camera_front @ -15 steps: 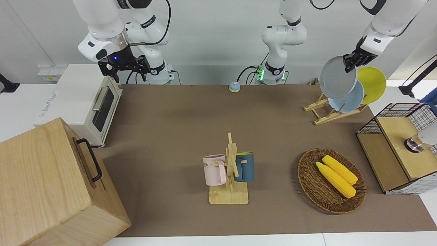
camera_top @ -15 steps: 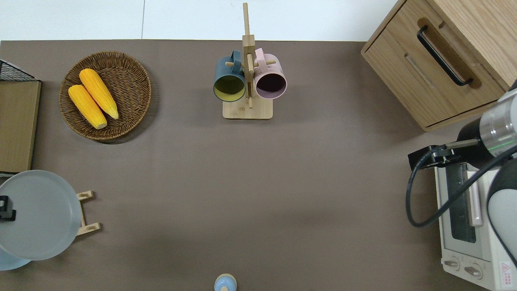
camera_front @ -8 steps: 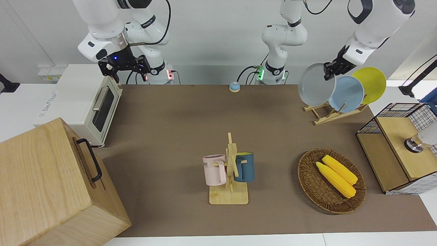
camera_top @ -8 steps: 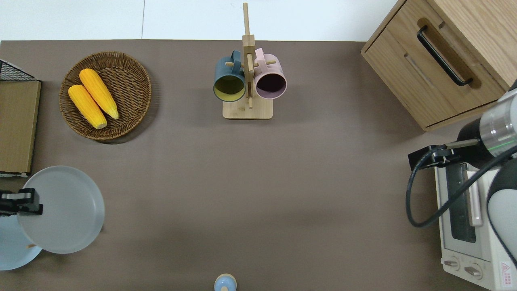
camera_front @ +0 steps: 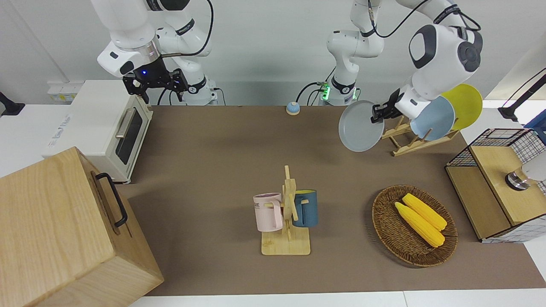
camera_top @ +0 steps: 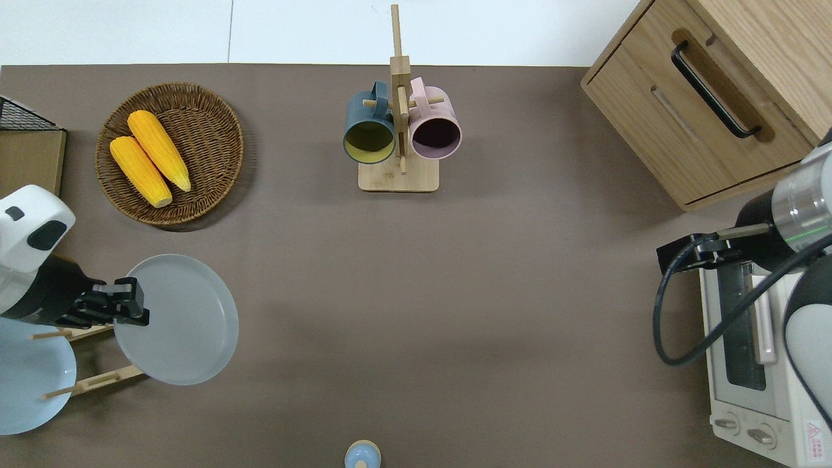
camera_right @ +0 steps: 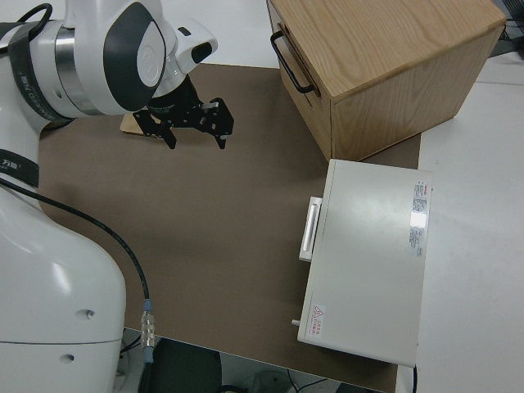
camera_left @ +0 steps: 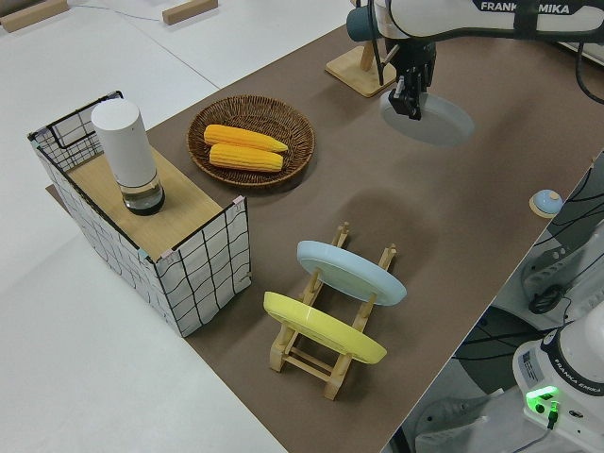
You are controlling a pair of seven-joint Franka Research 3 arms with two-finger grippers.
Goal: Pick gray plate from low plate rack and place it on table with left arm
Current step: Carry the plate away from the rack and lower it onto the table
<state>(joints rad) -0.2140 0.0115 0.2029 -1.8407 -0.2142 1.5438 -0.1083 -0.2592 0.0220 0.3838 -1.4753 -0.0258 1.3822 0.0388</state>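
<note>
My left gripper (camera_front: pixel 378 113) is shut on the rim of the gray plate (camera_front: pixel 359 131). It holds the plate tilted in the air, clear of the low plate rack (camera_front: pixel 404 144). In the overhead view the plate (camera_top: pixel 182 320) hangs over the brown table (camera_top: pixel 455 292) just beside the rack (camera_top: pixel 97 380), toward the table's middle, with the gripper (camera_top: pixel 130 309) at its rim. The left side view shows the same plate (camera_left: pixel 436 123) and gripper (camera_left: pixel 408 98). A light-blue plate (camera_front: pixel 436 117) and a yellow plate (camera_front: pixel 468 103) stand in the rack. My right arm is parked, its gripper (camera_right: pixel 193 124) open.
A wicker basket (camera_top: pixel 214 175) with two corn cobs lies farther from the robots than the plate. A wooden mug stand (camera_top: pixel 398 175) with two mugs is mid-table. A wire shelf (camera_front: pixel 495 170), a toaster oven (camera_front: pixel 102 128), a wooden cabinet (camera_front: pixel 55 230) and a small bell (camera_front: pixel 292 108) stand around.
My left gripper has lifted the gray plate out of the rack and carried it toward the table's middle and lower. The right arm has not moved.
</note>
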